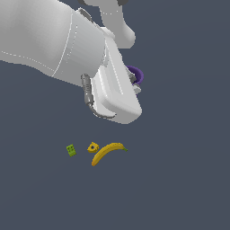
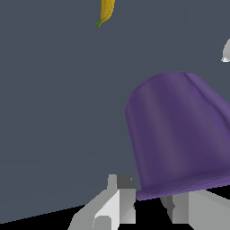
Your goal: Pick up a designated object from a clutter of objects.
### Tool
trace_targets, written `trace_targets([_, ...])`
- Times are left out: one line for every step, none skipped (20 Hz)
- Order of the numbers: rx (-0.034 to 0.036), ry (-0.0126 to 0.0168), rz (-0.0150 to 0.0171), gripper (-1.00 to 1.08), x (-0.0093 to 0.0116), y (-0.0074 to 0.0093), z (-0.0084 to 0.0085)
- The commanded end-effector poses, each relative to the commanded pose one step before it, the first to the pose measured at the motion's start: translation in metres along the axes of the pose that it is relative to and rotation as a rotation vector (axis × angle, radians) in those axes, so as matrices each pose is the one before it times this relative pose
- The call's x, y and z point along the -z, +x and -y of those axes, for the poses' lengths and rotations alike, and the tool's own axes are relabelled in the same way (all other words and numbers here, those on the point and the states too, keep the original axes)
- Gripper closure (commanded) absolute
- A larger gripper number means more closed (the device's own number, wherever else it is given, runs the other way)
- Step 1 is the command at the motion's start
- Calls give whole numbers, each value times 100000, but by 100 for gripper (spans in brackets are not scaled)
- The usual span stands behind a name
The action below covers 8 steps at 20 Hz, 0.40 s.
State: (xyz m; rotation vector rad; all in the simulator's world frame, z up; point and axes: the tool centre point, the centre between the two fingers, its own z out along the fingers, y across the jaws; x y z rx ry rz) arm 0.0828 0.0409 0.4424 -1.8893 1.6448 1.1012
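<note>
Your arm fills the upper frame. The claw has its two fingers closed on the rim of the purple cup, which sits between them. Well away lie the banana, yellow piece and green block.

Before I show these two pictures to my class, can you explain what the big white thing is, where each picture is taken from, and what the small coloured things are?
The white shape is a simulated robot arm. One picture comes from a camera off to the side, the other from a camera on the arm's wrist. The arm's hand is closed on the rim of a purple cup, which also peeks out behind the arm in the side view. On the grey floor lie a green block, a small yellow piece and a banana.
</note>
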Motion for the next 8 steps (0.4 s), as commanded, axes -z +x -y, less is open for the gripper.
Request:
trace_targets([54, -57, 62, 108, 718, -608, -253])
trace_targets([9, 20, 66, 108, 204, -128, -56])
trace_targets([0, 0, 0, 108, 133, -125, -30])
trace_targets([4, 21, 66, 108, 136, -74, -30])
trace_targets([0, 0, 0, 108, 72, -76, -11])
trace_targets([1, 21, 66, 108, 84, -25, -15])
trace_targets([0, 0, 0, 108, 27, -31, -2])
trace_targets([0, 0, 0, 108, 8, -10, 0])
